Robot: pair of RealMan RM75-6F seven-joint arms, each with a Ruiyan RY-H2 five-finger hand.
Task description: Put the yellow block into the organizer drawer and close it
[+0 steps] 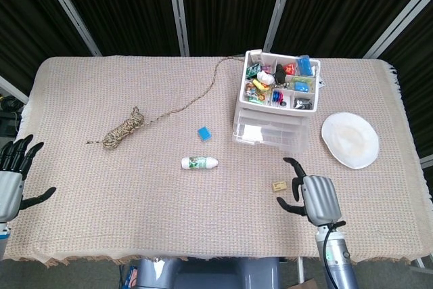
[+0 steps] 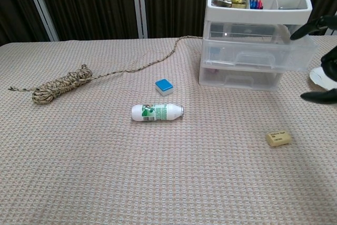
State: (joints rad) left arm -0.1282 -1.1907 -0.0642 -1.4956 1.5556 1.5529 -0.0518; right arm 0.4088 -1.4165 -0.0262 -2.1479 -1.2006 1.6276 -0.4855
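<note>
Tablecloth [image 1: 135, 187] is carrying organizer [image 1: 276, 103] upper right; yellow block [image 1: 278, 185] is lying beside spread, empty right hand [image 1: 312, 197]; left hand [image 1: 13, 174] is spreading at left edge.

Right hand [image 2: 324, 59]: chest view's right edge cuts it, only dark fingertips show. Left hand [image 1: 13, 174]: clipped by head view's left edge, absent from chest view. Organizer [image 2: 256, 35] top-tray contents too small to identify, tops cropped in chest view. Plate [image 2: 322, 76] mostly outside chest frame.
</note>
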